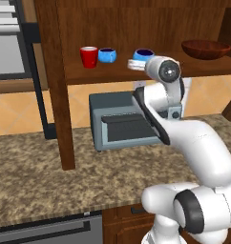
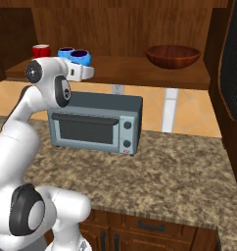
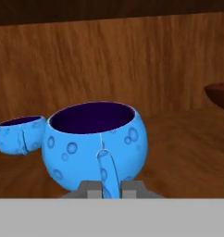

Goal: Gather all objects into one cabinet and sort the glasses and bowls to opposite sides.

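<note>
My gripper is clamped shut on the handle of the nearer blue cup, which sits at the cabinet shelf, mid-left. The second blue cup stands just beside it to the left, apart, then the red mug further left. The brown bowl sits well apart at the shelf's right end. A toaster oven rests on the granite surface below
</note>
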